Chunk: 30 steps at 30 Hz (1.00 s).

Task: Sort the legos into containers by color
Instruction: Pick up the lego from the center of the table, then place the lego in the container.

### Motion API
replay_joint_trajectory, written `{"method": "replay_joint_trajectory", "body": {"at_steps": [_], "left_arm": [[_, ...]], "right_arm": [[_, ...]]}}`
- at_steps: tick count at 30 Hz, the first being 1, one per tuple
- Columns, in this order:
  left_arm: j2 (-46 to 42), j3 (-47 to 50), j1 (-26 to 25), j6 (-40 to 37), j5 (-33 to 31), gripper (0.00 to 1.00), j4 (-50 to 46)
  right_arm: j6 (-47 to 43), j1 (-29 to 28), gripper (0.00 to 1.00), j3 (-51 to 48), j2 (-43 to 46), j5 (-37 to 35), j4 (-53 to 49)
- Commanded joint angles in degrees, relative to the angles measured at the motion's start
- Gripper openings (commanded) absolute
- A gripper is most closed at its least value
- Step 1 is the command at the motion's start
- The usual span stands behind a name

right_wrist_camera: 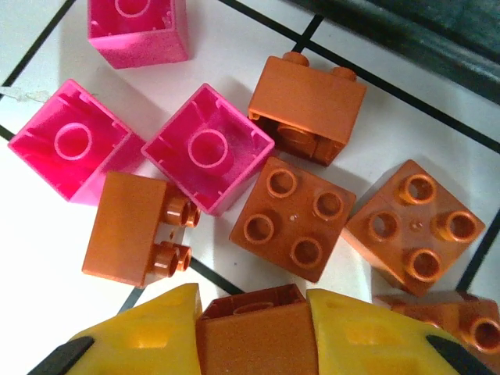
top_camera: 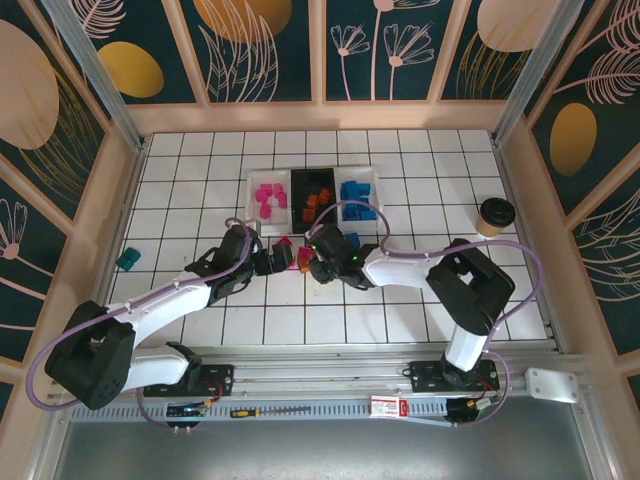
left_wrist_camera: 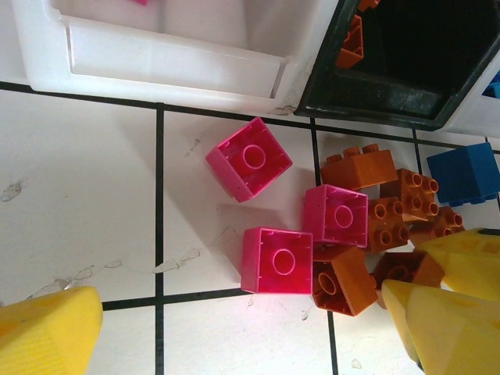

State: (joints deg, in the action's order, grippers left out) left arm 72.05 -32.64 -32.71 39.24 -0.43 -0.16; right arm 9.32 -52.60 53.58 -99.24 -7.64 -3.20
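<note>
R. gripper (right_wrist_camera: pixel 251 303) has jaws closed on an orange brick (right_wrist_camera: pixel 254 340), low over the loose pile of pink and orange bricks (right_wrist_camera: pixel 293 219) on the counter (left_wrist_camera: pixel 78 219), just before the black tray (left_wrist_camera: pixel 375 100). L. gripper (left_wrist_camera: pixel 234 336) hangs beside, jaws wide open, nothing between them. Pink bricks (top_camera: pixel 268 198) lie in the left white tray (left_wrist_camera: pixel 172 58), blue bricks (top_camera: pixel 356 197) in the right white tray (top_camera: pixel 377 190).

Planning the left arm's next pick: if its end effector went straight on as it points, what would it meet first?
Probably the nearest pink lego, hollow side up between its open fingers; depth is unclear.
</note>
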Motion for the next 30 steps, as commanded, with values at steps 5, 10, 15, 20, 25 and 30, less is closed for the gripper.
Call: {"method": "replay_joint_trajectory", "body": {"at_steps": [5,10,15,20,25,30], "left_arm": [[-0.07,-0.97,-0.27,-0.65,0.71,0.99,0.32],[0.28,-0.83,-0.33,-0.13,1.12,0.99,0.85],[0.03,-0.65,-0.28,0.06,1.73,0.99,0.80],[0.06,-0.74,-0.31,0.05,2.25,0.97,0.69],[0.28,-1.30,-0.31,0.10,2.53,0.94,0.47],[0.26,-1.37,-0.34,-0.05,1.80,0.95,-0.10]], "right_arm": [[-0.91,1.00,0.27,3.81,10.71,0.67,0.02],[0.15,5.02,0.26,8.82,7.67,-0.46,5.75],[2.12,9.35,0.25,15.96,-0.98,0.67,8.68],[3.65,11.71,0.25,24.36,-10.09,1.05,8.49],[5.55,12.90,0.27,30.43,-16.70,0.70,6.75],[6.76,13.92,0.45,32.96,-19.62,1.55,5.30]]}}
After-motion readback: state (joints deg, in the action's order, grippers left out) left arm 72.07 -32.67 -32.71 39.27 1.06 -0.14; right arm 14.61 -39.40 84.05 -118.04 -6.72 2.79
